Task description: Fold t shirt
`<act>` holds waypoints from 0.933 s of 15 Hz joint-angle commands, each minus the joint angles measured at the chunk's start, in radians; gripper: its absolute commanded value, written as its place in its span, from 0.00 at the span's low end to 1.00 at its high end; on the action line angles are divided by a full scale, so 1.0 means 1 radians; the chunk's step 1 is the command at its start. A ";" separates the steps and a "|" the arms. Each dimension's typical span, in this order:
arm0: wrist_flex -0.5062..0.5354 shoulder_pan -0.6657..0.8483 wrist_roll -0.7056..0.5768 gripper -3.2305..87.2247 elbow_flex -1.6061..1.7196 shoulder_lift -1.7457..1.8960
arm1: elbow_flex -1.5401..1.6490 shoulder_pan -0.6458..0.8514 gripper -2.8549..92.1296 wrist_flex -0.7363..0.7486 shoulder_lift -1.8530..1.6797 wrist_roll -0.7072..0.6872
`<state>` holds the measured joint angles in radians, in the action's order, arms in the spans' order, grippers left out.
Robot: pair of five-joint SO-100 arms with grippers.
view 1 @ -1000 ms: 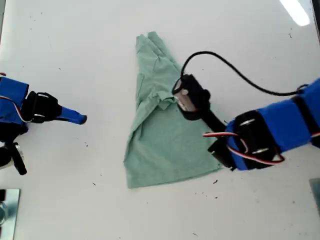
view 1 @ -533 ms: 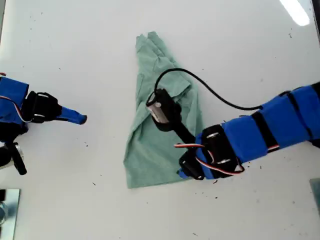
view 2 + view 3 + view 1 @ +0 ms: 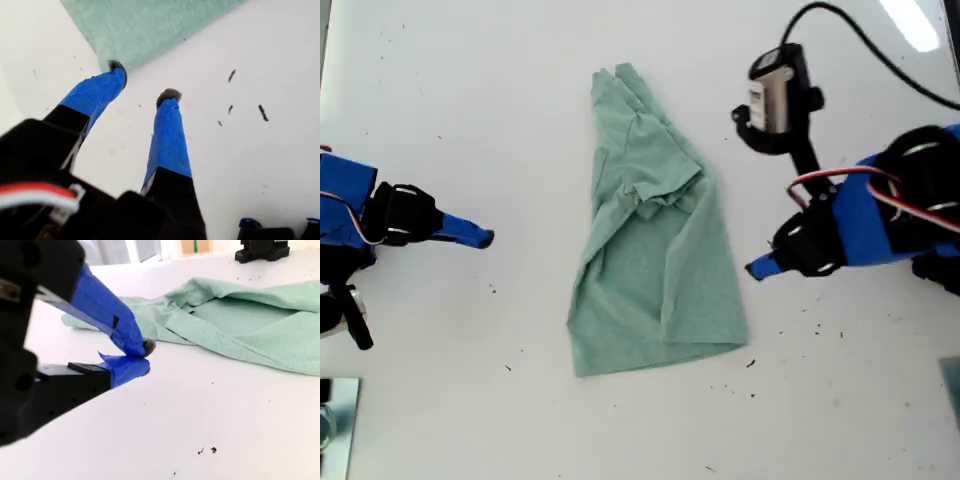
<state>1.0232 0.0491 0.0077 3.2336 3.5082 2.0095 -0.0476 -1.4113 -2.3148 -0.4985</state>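
Note:
The pale green t shirt lies on the white table near the middle of the exterior view, folded lengthwise into a narrow wedge with a bunched sleeve at its middle. My first gripper is open and holds nothing, just off the shirt's edge toward the exterior view's right. The first wrist view shows that gripper with blue fingers spread over bare table beside a shirt corner. My second gripper rests shut and empty at the exterior view's left, well away from the shirt. In the second wrist view this gripper faces the shirt.
Dark specks dot the table near the shirt's lower corner. A black cable loops from the first arm's camera. A metal piece sits at the exterior view's lower left corner.
My first gripper went across the shirt toward the exterior view's left, then drew back off it to the right and rose. The shirt's right part now lies folded over.

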 commanded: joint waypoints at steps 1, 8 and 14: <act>-0.012 0.023 -0.006 0.03 0.014 0.014 | 0.518 0.084 0.18 0.183 -0.422 0.002; -0.009 0.034 0.015 0.03 -0.023 0.015 | 0.971 0.279 0.06 0.239 -0.704 0.021; 0.485 -0.117 0.204 0.03 -1.381 -1.259 | 0.997 0.285 0.06 0.272 -0.704 0.014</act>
<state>1.3330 -0.0476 0.1979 2.3669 2.5909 2.9943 0.2224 -1.1658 -3.0327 -0.4663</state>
